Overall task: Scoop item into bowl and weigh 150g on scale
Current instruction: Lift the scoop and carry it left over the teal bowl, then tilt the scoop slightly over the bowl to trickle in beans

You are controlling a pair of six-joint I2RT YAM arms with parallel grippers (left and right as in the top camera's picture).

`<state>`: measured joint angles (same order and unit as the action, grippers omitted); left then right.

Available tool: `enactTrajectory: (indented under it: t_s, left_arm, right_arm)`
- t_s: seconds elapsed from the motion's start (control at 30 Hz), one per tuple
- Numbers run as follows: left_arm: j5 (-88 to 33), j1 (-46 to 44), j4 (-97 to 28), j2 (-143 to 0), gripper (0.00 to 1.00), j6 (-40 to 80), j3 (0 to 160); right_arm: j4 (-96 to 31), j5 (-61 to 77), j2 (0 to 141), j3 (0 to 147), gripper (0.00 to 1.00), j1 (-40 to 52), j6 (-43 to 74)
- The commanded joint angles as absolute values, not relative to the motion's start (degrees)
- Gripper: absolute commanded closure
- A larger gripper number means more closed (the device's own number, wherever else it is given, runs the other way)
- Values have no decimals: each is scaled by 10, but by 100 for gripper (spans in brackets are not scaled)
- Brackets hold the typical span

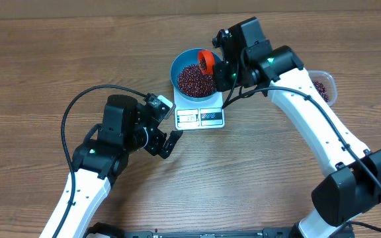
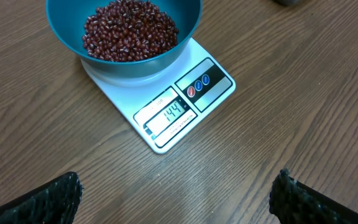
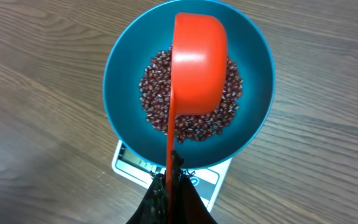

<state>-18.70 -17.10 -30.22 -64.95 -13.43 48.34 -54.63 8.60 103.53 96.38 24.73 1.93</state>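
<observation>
One blue bowl (image 1: 177, 66), seated on the white scale (image 1: 200, 118), toward the far middle of the counter (image 1: 45, 66); the scale's display (image 2: 169, 114) reads 144. Many red-brown beans (image 1: 196, 80), heaped inside the bowl. One orange scoop (image 3: 197, 68), tilted above the beans, its handle clamped in the right claw (image 3: 173, 174). Left claw (image 2: 176, 208): fingers wide apart, nothing between them, just off the scale's near edge. One clear container (image 1: 326, 86), holding more beans, by the counter's right edge.
</observation>
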Motion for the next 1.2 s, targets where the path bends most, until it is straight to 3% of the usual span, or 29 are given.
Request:
enactTrajectory:
  t_s: [0.0, 1.17]
  left_arm:
    - [-191, -168, -302, -653, 0, -126, 481]
    - [-191, -168, -302, -653, 1, -126, 481]
  right_arm:
    - [-543, 28, 1035, 984, 96, 258, 22]
    - [-543, -5, 1035, 984, 96, 277, 15]
